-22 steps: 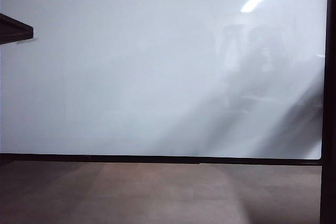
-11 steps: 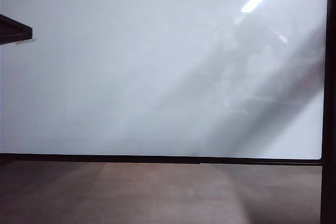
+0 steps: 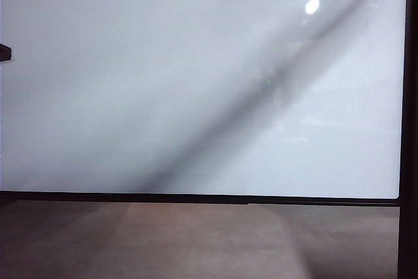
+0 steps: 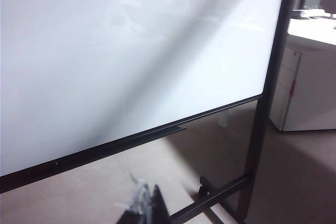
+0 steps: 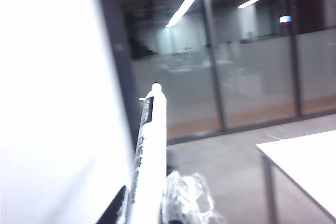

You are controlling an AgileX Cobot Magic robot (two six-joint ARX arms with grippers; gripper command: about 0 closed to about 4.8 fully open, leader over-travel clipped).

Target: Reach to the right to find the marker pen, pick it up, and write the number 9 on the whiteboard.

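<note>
The whiteboard [image 3: 163, 76] fills the exterior view, glossy white with a thin black frame [image 3: 196, 198], and a grey diagonal shadow crosses it. In that view only the tip of my left gripper shows, at the left edge. My right gripper [image 5: 149, 211] is shut on the marker pen [image 5: 149, 150], a white barrel with black lettering. The pen's tip points away from the camera, beside the whiteboard's edge [image 5: 47, 103]. My left gripper [image 4: 146, 199] hangs below the whiteboard [image 4: 121, 45], over the floor, its fingertips pressed together with nothing between them. The number 9 is out of view.
The tip of my left gripper pokes in at the exterior view's left edge. The board's black stand [image 4: 252, 145] has a foot bar near the floor. A white cabinet [image 4: 304, 93] stands past the frame. Glass partitions [image 5: 252, 77] and a white tabletop [image 5: 304, 161] lie beyond the pen.
In the exterior view my left gripper at the left edge has drawn back almost out of sight. The grey reflection on the board's right side has stretched into a long diagonal streak.
</note>
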